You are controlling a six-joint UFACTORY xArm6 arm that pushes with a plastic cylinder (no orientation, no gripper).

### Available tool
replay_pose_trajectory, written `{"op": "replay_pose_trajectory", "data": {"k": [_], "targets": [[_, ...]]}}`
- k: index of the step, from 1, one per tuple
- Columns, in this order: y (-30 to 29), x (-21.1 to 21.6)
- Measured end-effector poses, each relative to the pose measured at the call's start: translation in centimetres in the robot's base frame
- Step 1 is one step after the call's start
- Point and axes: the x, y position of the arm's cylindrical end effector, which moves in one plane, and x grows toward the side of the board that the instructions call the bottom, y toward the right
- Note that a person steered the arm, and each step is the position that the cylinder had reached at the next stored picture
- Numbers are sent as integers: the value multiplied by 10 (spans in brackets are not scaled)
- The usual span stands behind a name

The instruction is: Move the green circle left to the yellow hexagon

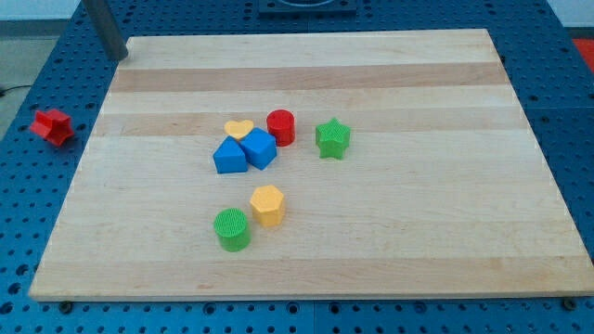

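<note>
The green circle (232,229) looks like a small, light, rigid plastic piece; I judge it will slide readily on the smooth wooden board (445,232) and could spin or slip off sideways if pushed off-centre, since its wall is round. There is nothing to grasp it with; contact belongs on its side wall, and which side depends on where it has to end up; it already sits at the lower left of the yellow hexagon (266,205), nearly touching it, so I judge only a small nudge, if any, is called for. A careless push would likely shove the hexagon as well.

It is a short upright cylinder, bright green, with a finely ribbed top face; the hexagon is a squat yellow-orange prism.

My tip is not clearly visible; a dark rod (104,28) shows at the view's top left, beyond the board's corner, and its lower end seems to stand there, though I cannot tell exactly; it has no jaws and holds nothing. From there the green circle lies well away, toward the view's bottom and right; closer, roughly along that line, sit two blue blocks (244,152) and a yellow heart (238,129), with a red cylinder (281,126) and a green star (332,138) off to the right; a red star (53,125) lies off the board, below the rod at the view's left.
</note>
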Motion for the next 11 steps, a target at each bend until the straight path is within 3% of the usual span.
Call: {"op": "replay_pose_trajectory", "data": {"k": [1, 2, 3, 9, 11], "targets": [[53, 51], [55, 96], [54, 115], [52, 116], [155, 101]]}}
